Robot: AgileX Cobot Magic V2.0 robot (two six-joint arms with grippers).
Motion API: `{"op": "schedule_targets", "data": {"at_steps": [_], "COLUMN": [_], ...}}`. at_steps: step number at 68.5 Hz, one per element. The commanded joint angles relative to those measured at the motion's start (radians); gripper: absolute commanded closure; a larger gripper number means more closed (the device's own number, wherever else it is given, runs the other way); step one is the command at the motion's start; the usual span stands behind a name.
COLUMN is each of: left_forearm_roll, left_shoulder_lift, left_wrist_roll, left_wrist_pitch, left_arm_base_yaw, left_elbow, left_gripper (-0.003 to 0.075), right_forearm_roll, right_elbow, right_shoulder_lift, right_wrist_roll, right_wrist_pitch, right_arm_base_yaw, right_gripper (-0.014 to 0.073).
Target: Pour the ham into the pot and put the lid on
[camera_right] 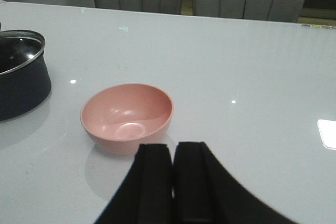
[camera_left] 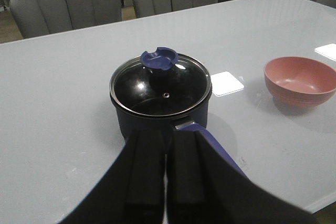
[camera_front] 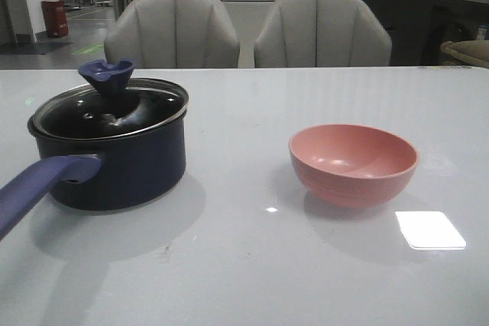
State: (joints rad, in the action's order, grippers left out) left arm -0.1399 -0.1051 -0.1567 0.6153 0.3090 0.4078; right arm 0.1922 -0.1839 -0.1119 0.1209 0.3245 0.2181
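Observation:
The dark navy pot (camera_front: pixel 122 166) stands on the left of the white table, its purple-blue handle (camera_front: pixel 34 188) pointing to the near left. The glass lid (camera_front: pixel 107 108) with the blue knob (camera_front: pixel 107 75) sits on it, slightly tilted. The pot also shows in the left wrist view (camera_left: pixel 157 116) and at the edge of the right wrist view (camera_right: pixel 18 85). No ham shows; the pot's inside is dark under the glass. My left gripper (camera_left: pixel 167 132) is shut and empty, just short of the pot, above its handle. My right gripper (camera_right: pixel 174 148) is shut and empty beside the pink bowl (camera_right: pixel 127 115).
The pink bowl (camera_front: pixel 353 162) stands empty on the right of the table. Two grey chairs (camera_front: pixel 172 32) stand behind the far edge. Bright light patches lie on the tabletop (camera_front: pixel 429 228).

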Motion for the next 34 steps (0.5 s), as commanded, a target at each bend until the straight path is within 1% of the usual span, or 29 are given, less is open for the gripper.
{"op": "schedule_targets", "data": {"at_steps": [1, 9, 15, 20, 21, 26, 34], "left_forearm_roll": [-0.016, -0.008, 0.023, 0.025, 0.025, 0.03, 0.079], "left_shoulder_lift": [-0.013, -0.013, 0.01, 0.046, 0.05, 0.094, 0.129], "left_wrist_roll": [0.003, 0.003, 0.003, 0.005, 0.007, 0.048, 0.157], "left_wrist_pitch": [-0.111, -0.142, -0.186, -0.264, -0.271, -0.348, -0.45], "left_arm_base_yaw": [0.004, -0.027, -0.086, -0.155, -0.155, -0.219, -0.274], "left_elbow": [0.013, -0.022, -0.068, -0.135, -0.135, -0.204, -0.295], "left_gripper": [0.0587, 0.0587, 0.0587, 0.0587, 0.0587, 0.0587, 0.0587], "right_forearm_roll": [-0.011, -0.011, -0.011, -0.011, -0.011, -0.011, -0.011], "right_elbow": [-0.027, -0.027, -0.027, -0.027, -0.027, -0.027, -0.027], "right_shoulder_lift": [-0.008, -0.008, -0.008, -0.008, -0.008, -0.008, -0.008], "right_wrist_roll": [0.004, 0.004, 0.004, 0.004, 0.004, 0.004, 0.004], "right_wrist_pitch": [-0.074, -0.074, -0.074, -0.074, -0.074, -0.074, -0.074], "right_arm_base_yaw": [0.001, 0.001, 0.001, 0.001, 0.001, 0.001, 0.001], "right_gripper": [0.0449, 0.0449, 0.0449, 0.0449, 0.0449, 0.0449, 0.0449]}}
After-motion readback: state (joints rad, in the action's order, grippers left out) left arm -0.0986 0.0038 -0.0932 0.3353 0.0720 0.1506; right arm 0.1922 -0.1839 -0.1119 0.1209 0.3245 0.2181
